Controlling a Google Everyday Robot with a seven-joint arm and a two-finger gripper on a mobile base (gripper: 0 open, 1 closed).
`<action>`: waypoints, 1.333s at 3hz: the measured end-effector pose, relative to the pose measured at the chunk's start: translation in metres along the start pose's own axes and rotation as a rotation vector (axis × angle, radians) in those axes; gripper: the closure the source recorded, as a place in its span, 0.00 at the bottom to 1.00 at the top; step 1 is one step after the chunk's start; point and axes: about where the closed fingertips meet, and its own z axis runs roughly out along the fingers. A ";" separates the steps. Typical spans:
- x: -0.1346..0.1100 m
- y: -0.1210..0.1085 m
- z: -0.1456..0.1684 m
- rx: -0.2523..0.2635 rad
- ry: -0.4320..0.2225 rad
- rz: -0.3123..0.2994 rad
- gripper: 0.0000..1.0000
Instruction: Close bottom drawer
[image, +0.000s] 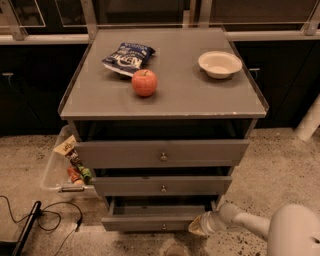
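Observation:
The bottom drawer (150, 221) is the lowest of the grey cabinet's three drawers, with a slim grey front and a small round knob (163, 227). It stands pulled out a little, and a strip of its shallow box shows behind the front. My gripper (199, 226) is at the drawer front's right end, low near the floor, touching or almost touching it. My white arm (250, 223) reaches in from the lower right.
The middle drawer (162, 186) and top drawer (162, 152) sit above. On the cabinet top (200, 95) lie a red apple (144, 82), a blue chip bag (128, 57) and a white bowl (219, 64). A clear bin of snacks (65, 167) stands at the left; a black cable (45, 217) lies on the floor.

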 end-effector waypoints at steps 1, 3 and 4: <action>0.000 -0.004 -0.002 0.011 0.002 -0.001 0.81; 0.000 -0.004 -0.002 0.011 0.002 -0.001 0.35; 0.000 -0.004 -0.002 0.011 0.002 -0.001 0.12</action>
